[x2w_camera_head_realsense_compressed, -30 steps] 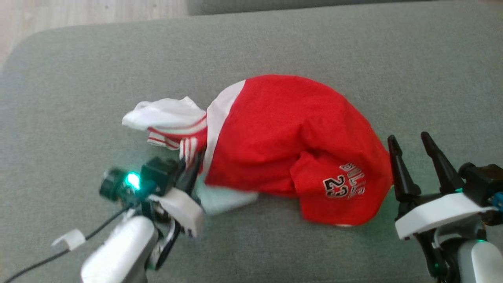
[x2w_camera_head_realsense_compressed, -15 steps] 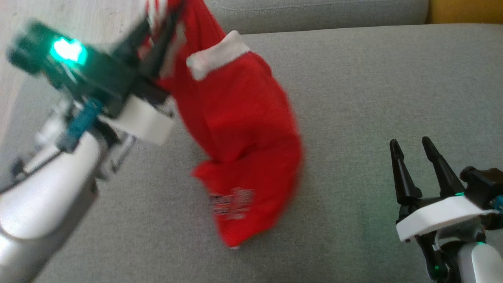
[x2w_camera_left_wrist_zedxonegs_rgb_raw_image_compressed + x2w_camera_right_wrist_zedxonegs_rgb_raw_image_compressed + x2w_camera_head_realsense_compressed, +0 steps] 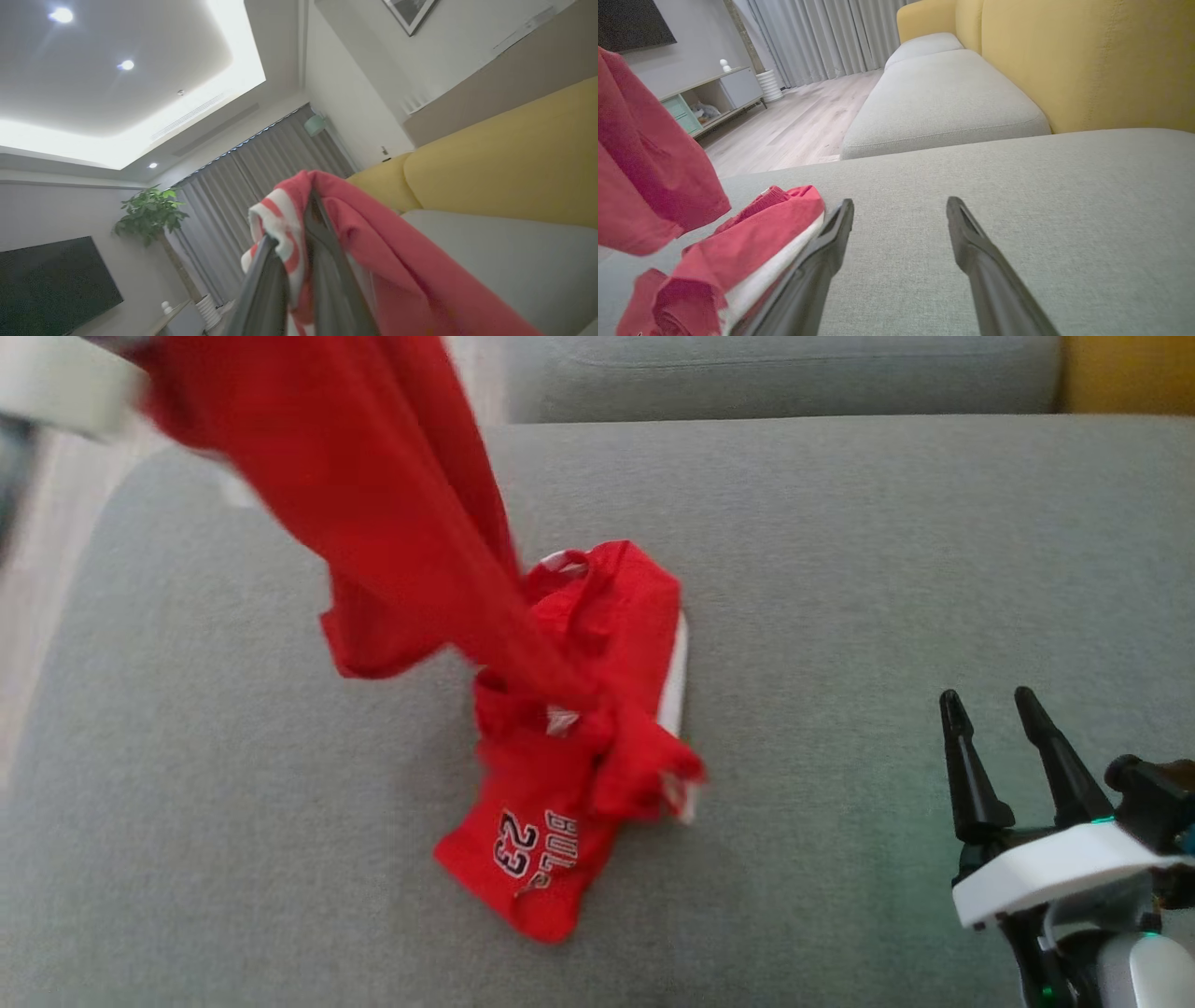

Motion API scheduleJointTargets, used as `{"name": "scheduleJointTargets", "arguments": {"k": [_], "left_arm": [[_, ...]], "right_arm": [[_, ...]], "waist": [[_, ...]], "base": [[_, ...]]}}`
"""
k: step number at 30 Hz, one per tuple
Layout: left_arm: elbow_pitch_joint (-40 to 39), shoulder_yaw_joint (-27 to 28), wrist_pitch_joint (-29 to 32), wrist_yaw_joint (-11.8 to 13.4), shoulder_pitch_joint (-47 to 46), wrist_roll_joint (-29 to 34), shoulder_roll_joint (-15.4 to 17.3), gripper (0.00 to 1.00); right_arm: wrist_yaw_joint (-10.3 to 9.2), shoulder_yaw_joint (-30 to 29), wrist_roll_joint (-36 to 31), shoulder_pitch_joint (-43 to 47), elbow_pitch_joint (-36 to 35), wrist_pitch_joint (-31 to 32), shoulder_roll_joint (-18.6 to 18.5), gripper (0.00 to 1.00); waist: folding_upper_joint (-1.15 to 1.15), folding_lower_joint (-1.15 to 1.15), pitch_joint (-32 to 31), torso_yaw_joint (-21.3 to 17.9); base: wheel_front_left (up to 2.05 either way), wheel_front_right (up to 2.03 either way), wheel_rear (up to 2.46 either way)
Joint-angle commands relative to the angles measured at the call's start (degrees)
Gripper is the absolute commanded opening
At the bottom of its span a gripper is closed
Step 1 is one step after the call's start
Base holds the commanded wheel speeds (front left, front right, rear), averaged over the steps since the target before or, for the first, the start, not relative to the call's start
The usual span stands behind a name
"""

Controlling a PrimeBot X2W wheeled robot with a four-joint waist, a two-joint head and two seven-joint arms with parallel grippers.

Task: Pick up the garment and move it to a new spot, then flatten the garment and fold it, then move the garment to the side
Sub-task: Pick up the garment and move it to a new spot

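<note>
Left wrist view: left gripper fingers clamped the garment at its striped edge. Lower end hung in the air; a second garment lay bunched mid sofa seat. Right gripper fingers stood wide, empty.

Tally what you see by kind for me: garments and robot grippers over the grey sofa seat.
Garments: 2, both red and white
Grippers: 2, left gripper shut on one garment, right gripper open
Total: 4
</note>
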Motion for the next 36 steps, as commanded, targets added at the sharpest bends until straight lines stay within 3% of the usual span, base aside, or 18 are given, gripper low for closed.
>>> {"name": "scheduleJointTargets", "arguments": {"k": [1, 8, 16, 22, 29, 33, 34, 35, 36], "left_arm": [[0.12, 4.18, 0.26, 0.38, -4.10, -0.09, 3.83, 0.00], [8.61, 9.23, -3.50, -0.64, -7.17, -2.49, 7.42, 0.00], [19.75, 13.04, -7.40, -1.75, -4.79, -8.05, 7.41, 0.00], [30.98, 16.60, -13.41, -1.83, 7.18, -15.92, 2.14, 0.00], [43.95, 16.13, -20.81, -3.91, 19.23, -21.81, -9.22, 0.00], [49.06, 16.04, -25.69, -4.46, 22.36, -22.96, -13.88, 0.00], [50.75, 15.90, -27.41, -4.13, 23.59, -22.58, -15.23, 0.86], [51.06, 16.22, -28.18, -4.03, 24.13, -22.66, -16.07, 1.00], [51.19, 16.56, -28.75, -3.76, 24.89, -22.48, -16.55, 1.00]], "right_arm": [[-0.04, 1.34, -0.25, -1.29, -2.33, -0.19, -0.28, 1.00], [-0.04, 1.61, -1.87, -1.90, -4.06, 1.49, -0.28, 1.00], [-0.04, 1.79, -2.55, -3.89, -6.62, 3.18, -1.16, 1.00], [-0.04, 1.25, -2.52, -5.14, -8.04, 4.12, -2.33, 1.00], [-0.04, 0.67, -3.29, -5.96, -9.46, 5.22, -3.13, 1.00], [-0.04, 0.63, -3.52, -6.49, -10.16, 5.49, -3.35, 1.00], [-0.04, 0.50, -3.76, -6.57, -10.19, 5.46, -3.43, 1.00], [-0.04, 0.51, -3.86, -6.60, -10.15, 5.39, -3.48, 1.00], [-0.04, 0.71, -3.95, -6.62, -10.01, 5.34, -3.53, 1.00]], "waist": [[0.00, 0.00, 0.43, 1.21], [0.00, 0.00, 3.29, 4.61], [0.00, 0.00, 8.23, 5.61], [0.00, 0.00, 11.60, 5.22], [0.00, 0.00, 13.83, 5.06], [0.00, 0.00, 14.15, 5.04], [0.00, 0.00, 13.88, 5.20], [0.00, 0.00, 13.56, 5.31], [0.00, 0.00, 13.12, 5.28]], "base": [[0.00, 0.00, 0.00], [0.00, 0.00, 0.00], [0.00, 0.00, 0.00], [0.00, 0.00, 0.00], [0.00, 0.00, 0.00], [0.00, 0.00, 0.00], [0.00, 0.00, 0.00], [0.00, 0.00, 0.00], [0.00, 0.00, 0.00]]}}
